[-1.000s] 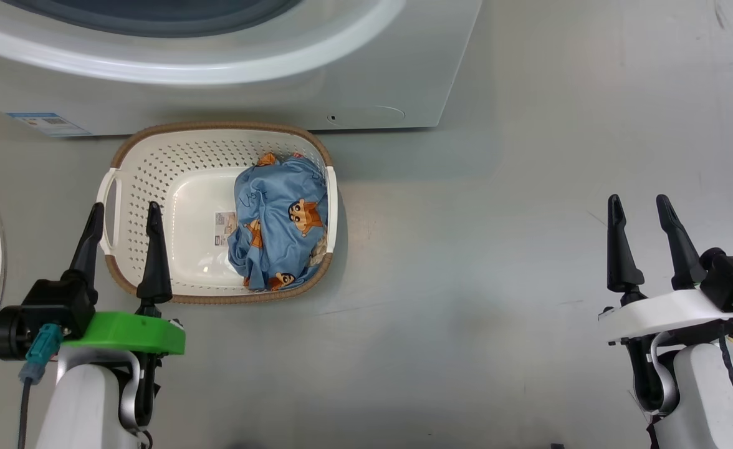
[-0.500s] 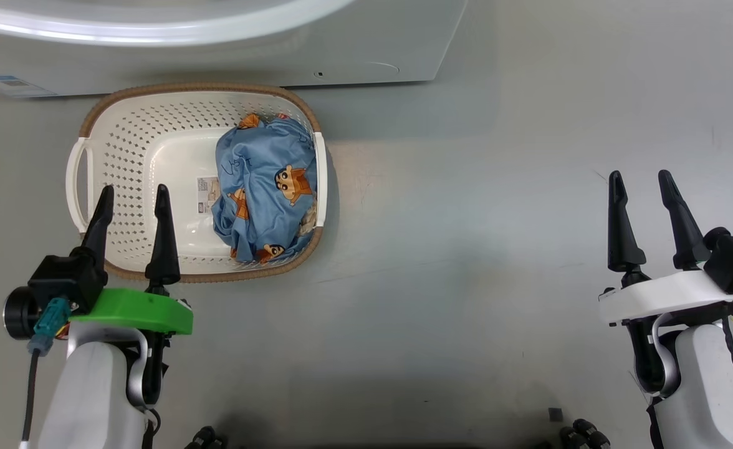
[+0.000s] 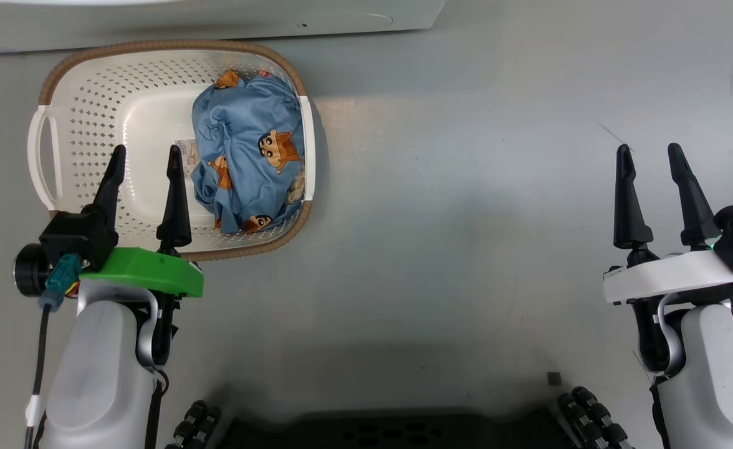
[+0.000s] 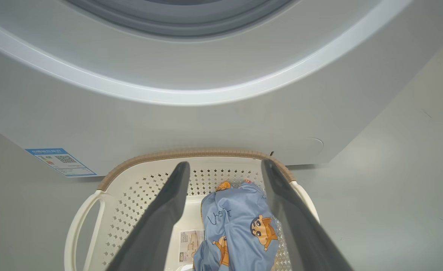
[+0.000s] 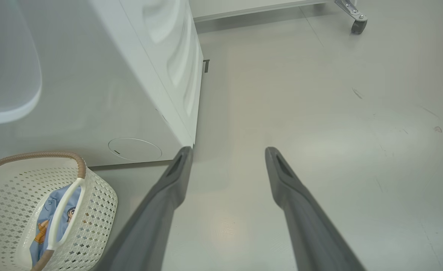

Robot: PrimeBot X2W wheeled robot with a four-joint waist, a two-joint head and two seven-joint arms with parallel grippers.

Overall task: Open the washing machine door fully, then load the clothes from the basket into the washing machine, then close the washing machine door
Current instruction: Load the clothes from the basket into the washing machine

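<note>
Washing machine (image 3: 217, 19) — mostly off-frame

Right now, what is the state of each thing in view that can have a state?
left gripper, open, empty.
right gripper, open, empty.
basket, upright on floor, loaded.
clothes, bunched in basket's right half.
washing machine, drum mouth uncovered.
service flap, shut.

The clothes (image 3: 248, 156) are heaped against the right wall of the basket (image 3: 92, 100), which is set just before the washing machine (image 3: 217, 19). The left gripper (image 3: 147, 151) is held spread over the basket's near-left part, and the right gripper (image 3: 648, 148), likewise spread, well to the basket's right.
</note>
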